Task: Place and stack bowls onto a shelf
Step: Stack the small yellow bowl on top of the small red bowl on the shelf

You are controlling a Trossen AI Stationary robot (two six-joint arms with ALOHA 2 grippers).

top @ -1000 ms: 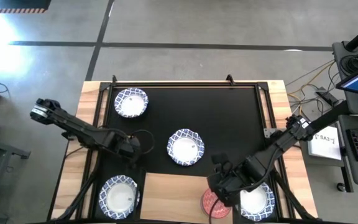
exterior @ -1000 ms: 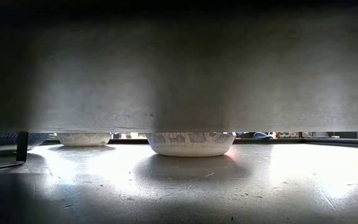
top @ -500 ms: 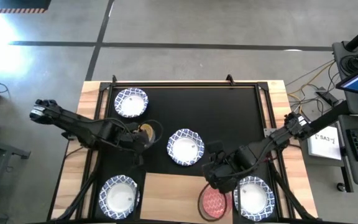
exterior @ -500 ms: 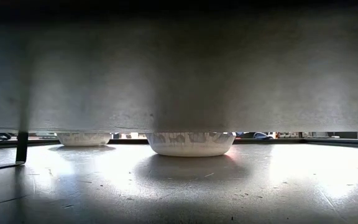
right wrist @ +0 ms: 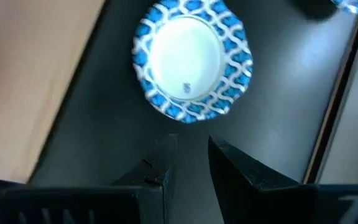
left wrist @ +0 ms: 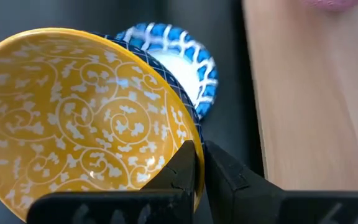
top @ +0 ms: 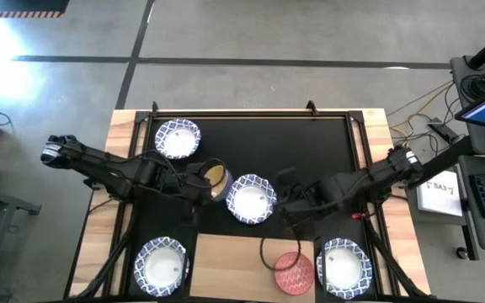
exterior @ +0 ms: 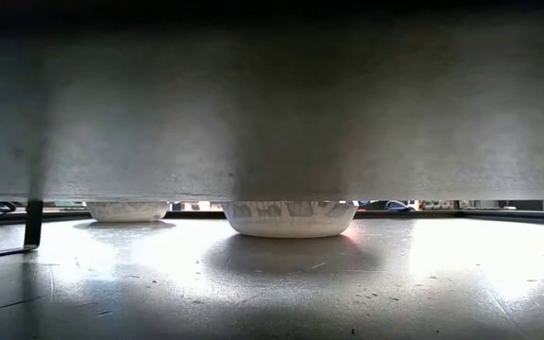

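- Yellow bowl (left wrist: 79,118) now rides clenched in my left jaws (left wrist: 199,163), lifted mid-mat.
- Red bowl (top: 292,271) sits on the shelf (top: 226,265) near the table's front edge; my right jaws (right wrist: 188,152) have pulled back empty, slightly parted.

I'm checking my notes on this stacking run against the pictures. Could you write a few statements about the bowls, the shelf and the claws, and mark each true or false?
1. The left claw is shut on the rim of the yellow patterned bowl. True.
2. The red bowl sits on the black mat. False: it rests on the light-wood shelf, near its right end.
3. The right claw holds a white bowl. False: it holds nothing; the white bowl with a blue patterned rim lies on the mat ahead of it.
4. Four white blue-rimmed bowls show in the high view. True.
5. Bowls are stacked on the shelf. False: only the single red bowl is there.
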